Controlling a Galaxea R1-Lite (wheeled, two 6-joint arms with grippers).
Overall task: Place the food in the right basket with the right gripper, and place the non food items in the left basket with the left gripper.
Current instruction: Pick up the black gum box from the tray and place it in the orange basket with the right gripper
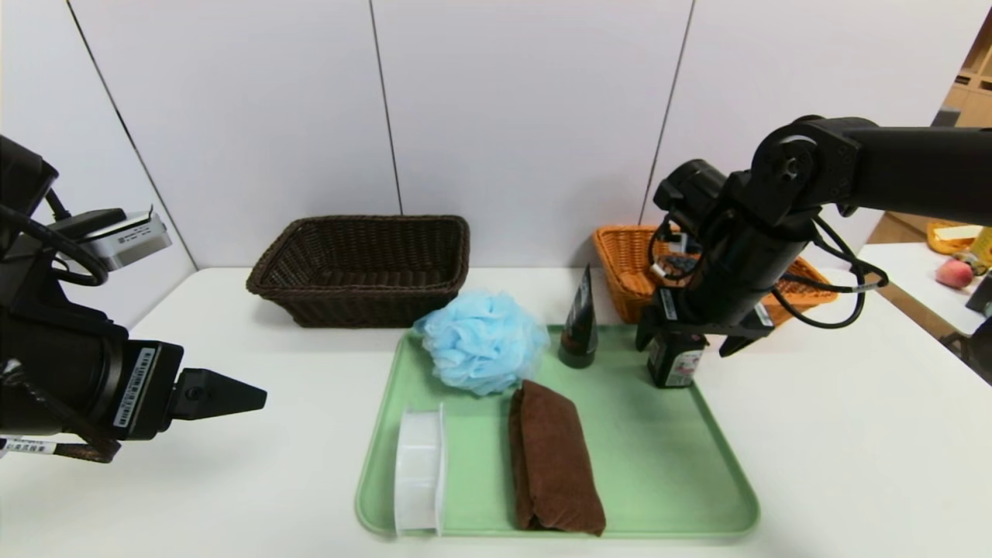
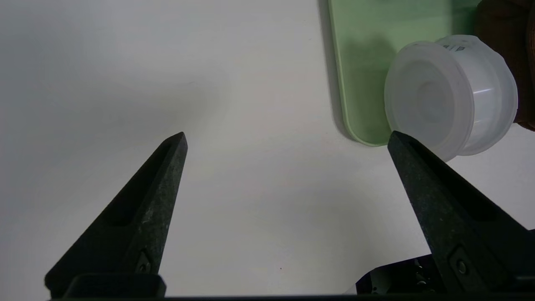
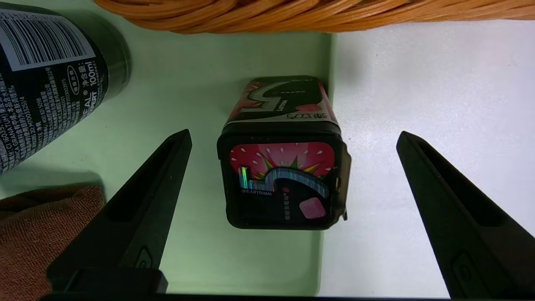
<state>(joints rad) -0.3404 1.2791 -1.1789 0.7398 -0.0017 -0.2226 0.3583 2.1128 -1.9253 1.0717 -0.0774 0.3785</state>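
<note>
Hovering at right-centre of the head view, the right claw (image 3: 292, 138) stands wide open astride the small black carton with a red-white label (image 1: 676, 358), which sits upright at the far right corner of the pale green tray (image 1: 666, 457), just before the orange-tan wicker basket (image 1: 624, 267). Left claw (image 2: 288, 140), lower left over the white tabletop (image 1: 232, 480), gapes open near the round white plastic tub (image 1: 419, 470).

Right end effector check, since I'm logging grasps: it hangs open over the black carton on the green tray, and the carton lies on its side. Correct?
Not quite. The right end effector is open above the black carton on the green tray, but the carton stands upright, as the head view shows.
</note>
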